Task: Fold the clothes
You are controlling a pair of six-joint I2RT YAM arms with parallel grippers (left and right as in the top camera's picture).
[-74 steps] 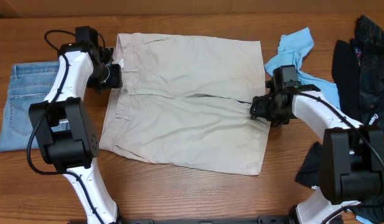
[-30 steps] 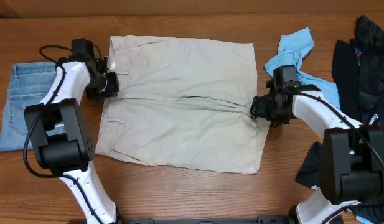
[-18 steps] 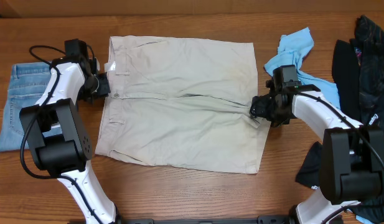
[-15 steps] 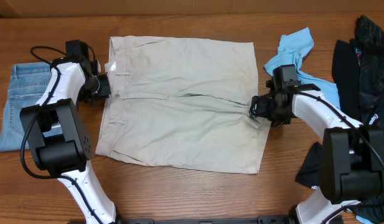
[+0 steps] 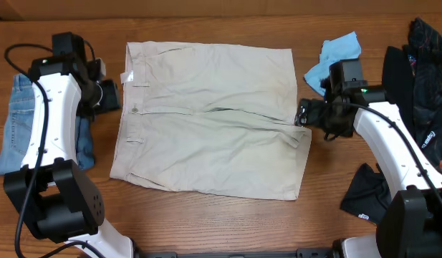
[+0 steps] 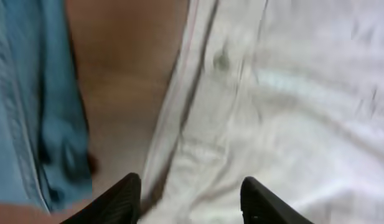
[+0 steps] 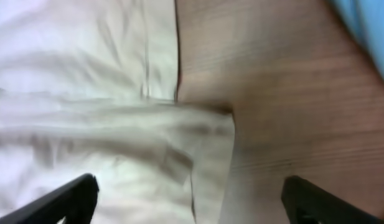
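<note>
**Shorts spread flat, no fold made yet**

Progress, as I judge it: prep stage only. The beige shorts [image 5: 206, 136] lie opened out flat mid-surface, waistband [image 5: 132, 125] toward the left arm and leg hems toward the right arm. The wooden surface [image 5: 206, 229] shows bare all round them. No fold line is visible anywhere, and the two legs lie side by side.

Left to do: fold the shorts (prob. leg over leg, then in half), then deal w/ the light-blue shirt [image 5: 339, 51] and black garments [image 5: 414, 64]. Both are bunched at the far right and look unsorted. A blue denim piece [image 5: 16, 129] lies at the far left, partly under the left arm. It's roughly squared off, poss. already folded, but can't confirm.

Left jaws sit just beside the waistband edge, btwn denim and shorts. The wrist view shows their fingers [image 6: 126, 199] apart, w/ nothing pinched. Right jaws sit at the hem edge, by the notch where the legs meet. Their fingers [image 7: 73, 196] are spread wide and empty, w/ a hem corner lying below.

Materials:
- **Shorts:** matte woven cloth, cotton-like, pale khaki. Soft creases run along the centre seam, and the outline is approx rectangular.
- **Waistband:** looks doubled and stiffer, w/ a button [image 5: 135, 110] near its middle and a white label [image 5: 127, 76] partway to its far corner.
- **Shirt:** thin and limp.
- **Black items:** crumpled, w/ no clear shape.
- **Denim:** heavier, w/ visible stitching.
</note>
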